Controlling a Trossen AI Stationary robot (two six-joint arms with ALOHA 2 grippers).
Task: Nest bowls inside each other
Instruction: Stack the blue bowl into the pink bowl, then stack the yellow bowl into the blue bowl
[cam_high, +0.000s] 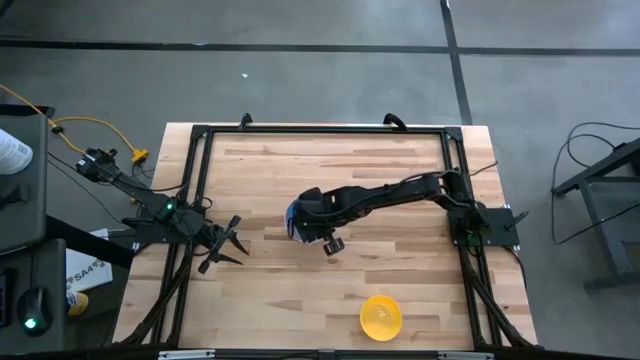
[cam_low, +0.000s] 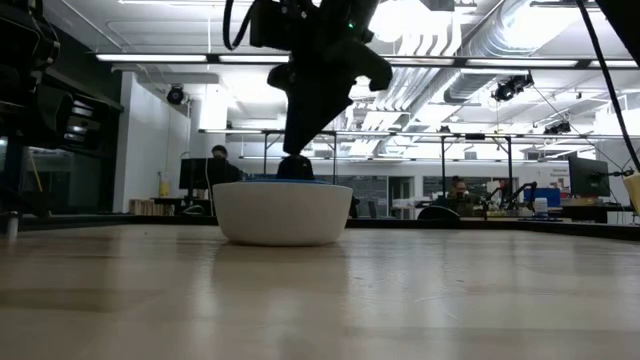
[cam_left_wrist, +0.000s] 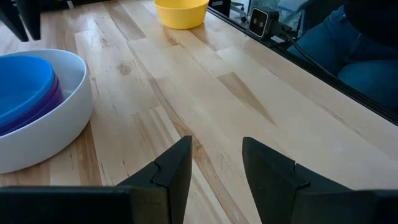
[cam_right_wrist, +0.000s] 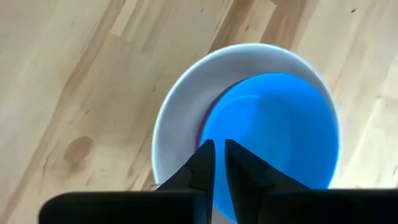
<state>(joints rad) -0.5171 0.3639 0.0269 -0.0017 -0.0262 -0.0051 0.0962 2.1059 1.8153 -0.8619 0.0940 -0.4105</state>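
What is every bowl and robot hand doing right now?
white bowl: upright on the table, holding the others.
purple bowl: nested in the white one, only its edge showing.
blue bowl: on top of the stack.
yellow bowl: alone, not stacked yet.
right gripper: above the stack, nearly shut, empty.
left gripper: open, empty, off to the side.

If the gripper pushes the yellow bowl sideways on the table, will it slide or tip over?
The yellow bowl stands alone and empty on smooth wood, so it probably slides easily. It looks like thin plastic, likely light. A push high on its rim might tip it.
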